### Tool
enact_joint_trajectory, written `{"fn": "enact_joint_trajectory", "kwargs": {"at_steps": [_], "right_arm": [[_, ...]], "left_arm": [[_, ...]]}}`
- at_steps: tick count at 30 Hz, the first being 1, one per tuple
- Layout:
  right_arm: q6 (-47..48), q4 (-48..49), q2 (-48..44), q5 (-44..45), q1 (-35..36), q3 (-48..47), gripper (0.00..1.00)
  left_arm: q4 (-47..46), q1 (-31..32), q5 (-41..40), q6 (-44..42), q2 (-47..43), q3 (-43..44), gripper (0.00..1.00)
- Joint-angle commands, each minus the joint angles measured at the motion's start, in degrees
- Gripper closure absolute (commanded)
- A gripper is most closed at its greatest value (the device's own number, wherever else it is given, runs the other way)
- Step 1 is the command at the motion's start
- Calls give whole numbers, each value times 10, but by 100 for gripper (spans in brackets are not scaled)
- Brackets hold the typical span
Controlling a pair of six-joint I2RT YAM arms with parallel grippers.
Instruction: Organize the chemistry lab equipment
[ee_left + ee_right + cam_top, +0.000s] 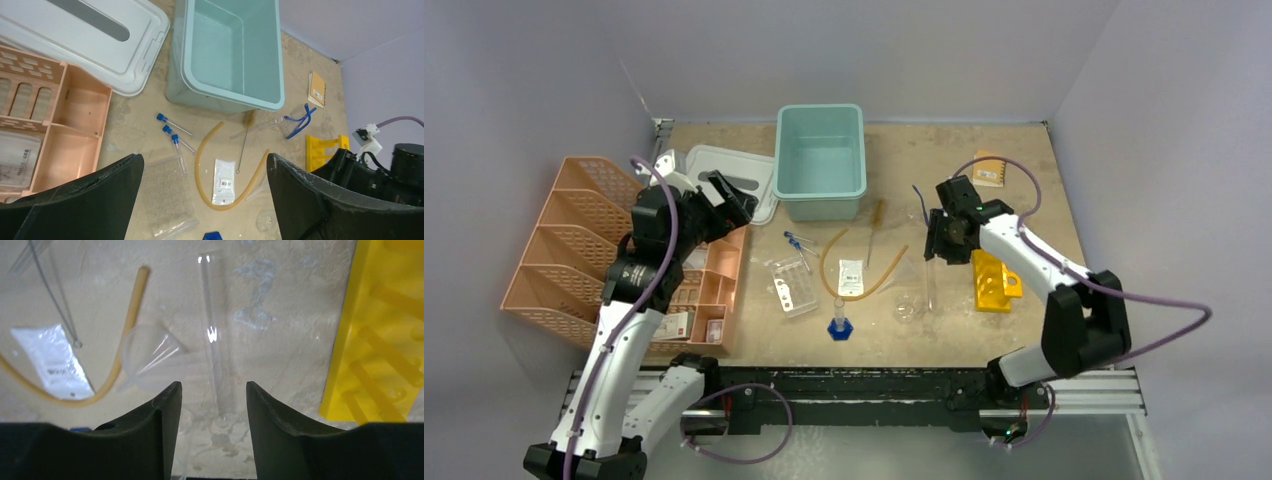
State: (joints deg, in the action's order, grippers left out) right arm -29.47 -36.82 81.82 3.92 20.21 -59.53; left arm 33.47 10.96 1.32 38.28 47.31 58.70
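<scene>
Right gripper is hanging with its jaws apart, straddling the end of a long clear glass tube that's lying flat (yellow plastic rack just beside it). Curved amber rubber tubing is sitting further left. Left gripper is hovering wide open too.

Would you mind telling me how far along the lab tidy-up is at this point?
Early. Done: only a labelled bag lies in the peach tray; the teal bin is empty. In hand: nothing; the right end effector hangs open over a clear glass tube, the left end effector open and empty. Left: blue-capped tubes, amber tubing, white packet, safety glasses, blue-based cylinder, loose on the table.
</scene>
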Motion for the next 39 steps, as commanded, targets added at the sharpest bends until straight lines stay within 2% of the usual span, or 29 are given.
{"fn": "enact_joint_trajectory", "kwargs": {"at_steps": [1, 10, 13, 23, 26, 31, 35, 39], "right_arm": [[-37, 80, 38, 81, -1, 1, 48], [-10, 222, 107, 44, -1, 52, 55], [-22, 203, 140, 74, -2, 37, 61], [-17, 197, 173, 110, -1, 44, 69], [-11, 192, 171, 116, 0, 44, 78], [-13, 181, 114, 127, 0, 52, 83], [-3, 170, 1, 94, 1, 61, 84], [-2, 159, -107, 62, 0, 58, 83]], "left_arm": [[-60, 2, 14, 17, 17, -1, 8], [-99, 5, 30, 36, 56, -14, 8], [-99, 8, 32, 40, 62, -13, 8], [-99, 8, 41, 60, 57, -28, 12], [-108, 8, 50, 68, 43, -44, 13], [-127, 9, 97, 76, 33, -48, 13], [-198, 16, 153, 151, 18, -85, 14], [-262, 32, 166, 204, -6, -125, 14]]}}
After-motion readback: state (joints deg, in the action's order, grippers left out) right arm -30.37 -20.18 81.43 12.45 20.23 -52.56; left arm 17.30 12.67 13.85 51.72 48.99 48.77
